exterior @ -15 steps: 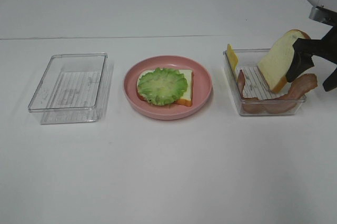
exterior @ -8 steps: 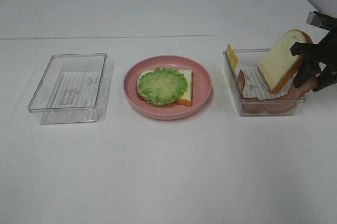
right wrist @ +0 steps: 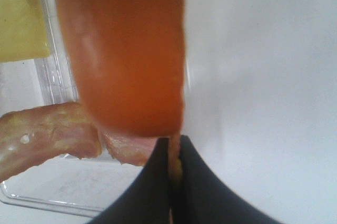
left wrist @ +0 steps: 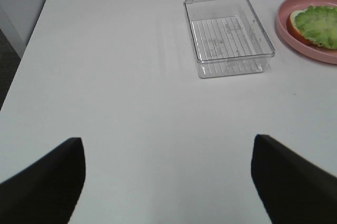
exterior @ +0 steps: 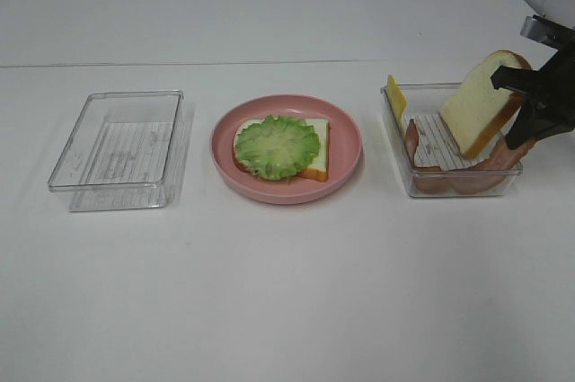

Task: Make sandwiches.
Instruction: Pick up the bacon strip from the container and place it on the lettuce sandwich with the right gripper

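the left gripper (left wrist: 168,182) hangs over the bare white table (exterior: 269,292), its two dark fingers (left wrist: 47,182) spread wide with nothing between them. ahead of it, at the left of the table, sits the left tray (exterior: 67,164), clear plastic with a ribbed floor. just right of that is the pink plate (exterior: 346,144), carrying a bread slice (exterior: 316,155) lying flat with the ruffled lettuce (exterior: 277,146) on top, covering most of it. further right stands the right tray (exterior: 463,187). a cheese slice (exterior: 395,97) leans on edge at its far left corner, and a second bread slice (exterior: 472,108) stands tilted, its top past the rim. the bacon strips (exterior: 413,144) curl along the tray's floor and near wall. at the tray's right end the right gripper (right wrist: 172,171) reaches down beside the tilted bread. its jaws are pressed almost together on a thin strip that joins the bacon.
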Controlling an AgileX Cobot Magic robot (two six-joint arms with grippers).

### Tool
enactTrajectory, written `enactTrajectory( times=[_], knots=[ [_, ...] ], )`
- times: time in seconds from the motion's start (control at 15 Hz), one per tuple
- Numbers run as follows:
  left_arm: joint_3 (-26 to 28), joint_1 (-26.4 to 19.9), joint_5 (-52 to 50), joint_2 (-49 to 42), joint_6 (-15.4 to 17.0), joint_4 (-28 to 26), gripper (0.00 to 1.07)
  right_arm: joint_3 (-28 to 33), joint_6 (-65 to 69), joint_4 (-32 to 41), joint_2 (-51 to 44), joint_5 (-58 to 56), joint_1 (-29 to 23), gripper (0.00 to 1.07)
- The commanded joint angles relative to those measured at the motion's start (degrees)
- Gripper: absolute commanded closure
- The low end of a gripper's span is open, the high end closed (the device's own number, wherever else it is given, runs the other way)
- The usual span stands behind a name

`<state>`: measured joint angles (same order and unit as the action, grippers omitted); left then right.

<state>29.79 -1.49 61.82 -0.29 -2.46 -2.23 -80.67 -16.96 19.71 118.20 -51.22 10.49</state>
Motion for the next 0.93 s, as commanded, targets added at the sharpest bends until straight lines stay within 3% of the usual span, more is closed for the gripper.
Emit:
enactTrajectory(
  times=[0.07, 0.27, 0.47, 0.6, 0.93],
  knots=[
    [-0.06, 0.00, -0.29, -0.74, 0.11, -0.23, 0.28, -0.17, 1.43, -0.46, -2.64, -0.92, 0.06, 1.07],
    [-0.06, 0.00, -0.29, -0.74, 0.11, -0.23, 0.28, -0.17, 3.78, -0.63, -7.10, -2.29, -0.57, 1.07],
    [-0.06, 0.00, -0.29, -0.74, 0.11, -0.23, 0.28, -0.17, 7.16, -3.32, -14.44, -4.35, -5.67, 1.07],
    [-0.06, 0.00, -0.29, -0.74, 0.11, -0.23, 0.28, -0.17, 11.46, -8.77, -20.34, -5.84, -11.69, 1.07],
    [-0.06, 0.00, -0.29, -0.74, 0.11, -0.23, 0.28, -0.17, 15.58, -11.40, -26.07, -6.99, -25.50, 1.07]
  ],
)
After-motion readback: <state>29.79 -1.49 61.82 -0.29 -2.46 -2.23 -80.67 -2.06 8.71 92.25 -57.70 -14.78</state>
